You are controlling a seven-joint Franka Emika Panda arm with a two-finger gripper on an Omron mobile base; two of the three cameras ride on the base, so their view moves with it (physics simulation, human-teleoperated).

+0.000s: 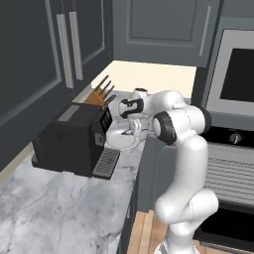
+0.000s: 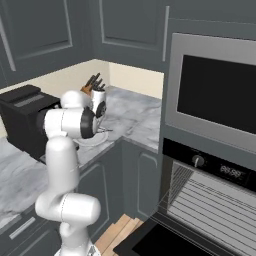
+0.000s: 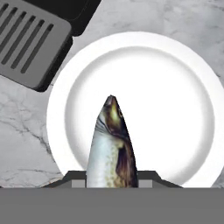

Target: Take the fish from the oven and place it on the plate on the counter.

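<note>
The silvery-grey fish (image 3: 110,146) is held roughly level between my fingertips (image 3: 146,177), over the near edge of the round white plate (image 3: 175,109). My gripper (image 3: 111,178) is shut on the fish. From the left base view, the gripper (image 1: 133,129) hovers just above the plate (image 1: 118,142), which lies on the marbled counter (image 1: 59,198) beside the coffee machine. From the right, the gripper (image 2: 102,127) points down at the plate (image 2: 93,141). The oven (image 2: 215,200) stands open to the right, with its wire racks showing.
A black coffee machine (image 1: 74,139) stands left of the plate, its drip tray (image 3: 30,39) close to the rim. A knife block (image 1: 99,92) sits behind. The silver microwave (image 2: 215,90) is above the oven, whose lowered door (image 2: 160,240) juts out near the floor.
</note>
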